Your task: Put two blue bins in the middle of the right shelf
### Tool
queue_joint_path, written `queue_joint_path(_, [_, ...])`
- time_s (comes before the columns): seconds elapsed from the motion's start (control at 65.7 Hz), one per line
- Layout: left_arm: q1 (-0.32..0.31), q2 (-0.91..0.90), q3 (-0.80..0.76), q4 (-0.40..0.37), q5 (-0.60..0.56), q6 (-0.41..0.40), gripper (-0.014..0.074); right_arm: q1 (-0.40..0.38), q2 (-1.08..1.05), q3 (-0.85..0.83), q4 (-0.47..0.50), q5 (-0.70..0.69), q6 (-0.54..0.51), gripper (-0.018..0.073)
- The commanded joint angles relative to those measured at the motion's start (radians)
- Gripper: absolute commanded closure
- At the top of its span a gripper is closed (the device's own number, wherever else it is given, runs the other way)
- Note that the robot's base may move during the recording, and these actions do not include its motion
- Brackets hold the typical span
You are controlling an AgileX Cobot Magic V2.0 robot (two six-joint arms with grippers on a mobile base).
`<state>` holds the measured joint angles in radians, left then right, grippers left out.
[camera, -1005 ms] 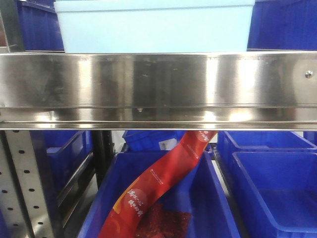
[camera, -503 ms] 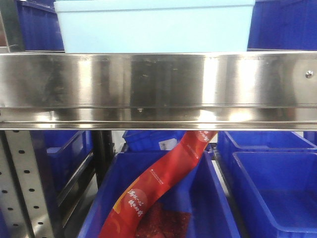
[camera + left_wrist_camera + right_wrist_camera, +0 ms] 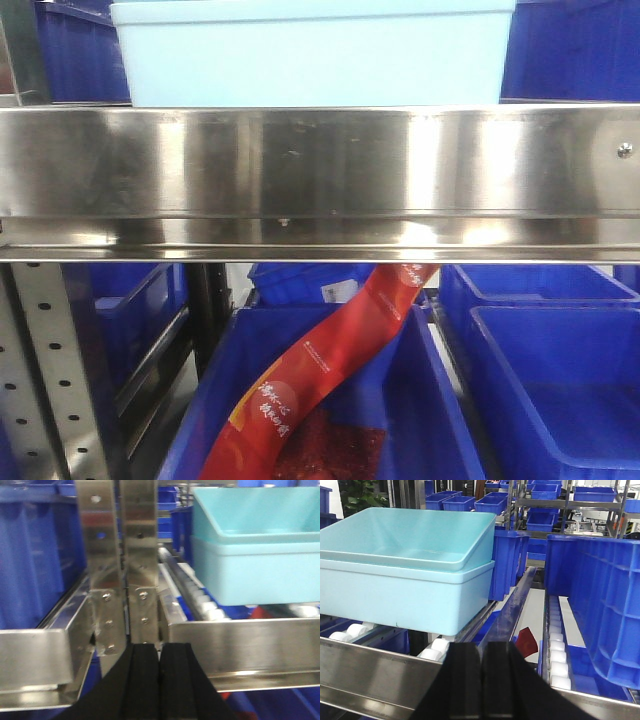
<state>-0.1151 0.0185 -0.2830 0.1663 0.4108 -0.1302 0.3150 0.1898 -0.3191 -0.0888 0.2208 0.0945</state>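
Both pale bins (image 3: 405, 575) sit nested, the upper one tilted, on the roller shelf (image 3: 435, 650) behind its steel rail (image 3: 320, 170). The left claw (image 3: 160, 680) and right claw (image 3: 481, 680) are pressed together, empty. A lopsided lift could slide the upper bin out

The two blue bins (image 3: 405, 575) sat nested — one tilted inside the other — on the roller shelf (image 3: 437, 647), just behind its front rail (image 3: 320, 170). A tall bin (image 3: 595, 605) stood to their right. Below the rail, a packet (image 3: 320, 370) leaned in a lower bin (image 3: 420, 400).
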Motion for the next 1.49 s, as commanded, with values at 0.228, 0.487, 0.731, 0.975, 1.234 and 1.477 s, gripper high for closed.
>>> queue_joint_path(0.228, [0.191, -0.019, 0.283, -0.135, -0.411, 0.089, 0.0707, -0.006, -0.005, 0.003, -0.013, -0.021, -0.006, 0.0721])
queue_joint_path(0.487, [0.191, -0.019, 0.283, -0.131, -0.371, 0.089, 0.0707, -0.006, -0.005, 0.003, -0.013, -0.02, -0.006, 0.0721])
queue_joint_path(0.731, [0.191, -0.019, 0.283, -0.131, -0.405, 0.089, 0.0707, -0.006, -0.005, 0.003, -0.013, -0.02, -0.006, 0.0721])
queue_joint_path(0.975, [0.191, -0.019, 0.283, -0.131, -0.405, 0.089, 0.0707, -0.006, -0.005, 0.003, -0.013, -0.02, -0.006, 0.0721])
queue_joint_path(1.234, [0.191, -0.019, 0.283, -0.131, -0.405, 0.089, 0.0707, -0.006, -0.005, 0.003, -0.013, -0.02, -0.006, 0.0721])
queue_joint_path(1.477, [0.191, -0.019, 0.283, -0.131, -0.405, 0.089, 0.0707, -0.089, -0.005, 0.005, 0.027, -0.027, -0.072, 0.0721])
